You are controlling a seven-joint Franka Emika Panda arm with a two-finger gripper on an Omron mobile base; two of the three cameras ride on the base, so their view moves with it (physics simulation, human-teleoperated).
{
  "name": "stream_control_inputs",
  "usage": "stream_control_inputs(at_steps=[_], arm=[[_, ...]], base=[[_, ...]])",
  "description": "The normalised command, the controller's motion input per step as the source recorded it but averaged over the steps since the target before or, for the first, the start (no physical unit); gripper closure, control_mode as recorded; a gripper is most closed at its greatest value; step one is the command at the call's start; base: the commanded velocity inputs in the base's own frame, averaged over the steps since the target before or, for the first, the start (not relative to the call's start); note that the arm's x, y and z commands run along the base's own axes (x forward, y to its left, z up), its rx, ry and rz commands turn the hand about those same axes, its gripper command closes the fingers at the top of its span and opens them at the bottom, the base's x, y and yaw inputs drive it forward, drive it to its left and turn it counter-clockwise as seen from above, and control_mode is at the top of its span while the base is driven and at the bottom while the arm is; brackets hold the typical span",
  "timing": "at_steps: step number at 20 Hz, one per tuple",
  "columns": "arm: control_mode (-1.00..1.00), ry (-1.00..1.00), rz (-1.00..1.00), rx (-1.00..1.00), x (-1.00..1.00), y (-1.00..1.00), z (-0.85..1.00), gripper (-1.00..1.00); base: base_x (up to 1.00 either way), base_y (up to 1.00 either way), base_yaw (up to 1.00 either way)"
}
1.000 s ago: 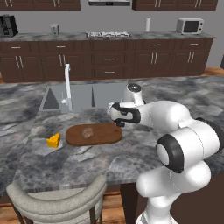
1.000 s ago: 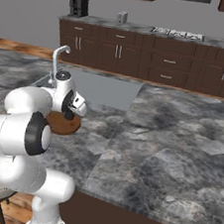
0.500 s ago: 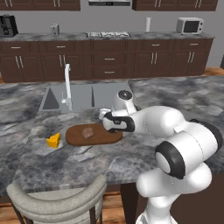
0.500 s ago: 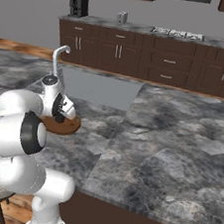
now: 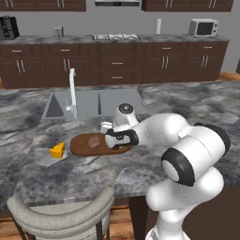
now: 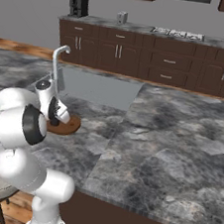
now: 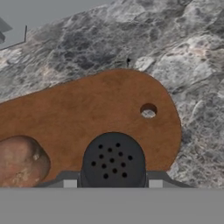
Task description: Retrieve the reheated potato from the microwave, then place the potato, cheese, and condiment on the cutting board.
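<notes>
- So the shaker [image 7: 113, 159] is the thing in hand right now. In the hand view its black perforated top sits right between the finger tips, so the gripper [image 7: 113, 181] looks clamped narrow on it, hanging over the cutting board [image 7: 100, 109].
- The potato [image 7: 19, 159] is already lying on the board, off to one side of the shaker in that view. In the left base view it's the brownish lump [image 5: 95, 141] on the board's middle.
- The cheese [image 5: 57, 150] isn't there yet. It's on the counter [image 5: 197, 101] just beside the board's end, away from the arm.
- So I'd say we're at step two of three: potato placed, shaker being set down, cheese left to do.
- I can't tell whether the shaker's bottom is touching the wood, since the hand hides it.
- Next move, I reckon: lower it straight onto bare wood clear of the potato, let go, lift straight up so it doesn't tip.
- After that, swing over to the cheese.
- The board's hanging hole [image 7: 148, 110] is close by, so keep the base off that.
</notes>
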Motion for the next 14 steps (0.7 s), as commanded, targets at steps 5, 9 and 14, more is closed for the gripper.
stream_control_inputs(at_steps=[5, 9, 14], arm=[[-1.0, -0.01, -0.03, -0.02, 0.04, 0.2, -0.02, 1.0], [-1.0, -0.04, -0.04, -0.03, 0.16, 0.29, -0.01, 1.0], [-1.0, -0.03, -0.03, -0.06, 0.21, 0.23, -0.05, 1.0]], base=[[0.0, 0.0, 0.0], [0.0, 0.0, 0.0], [0.0, 0.0, 0.0]])
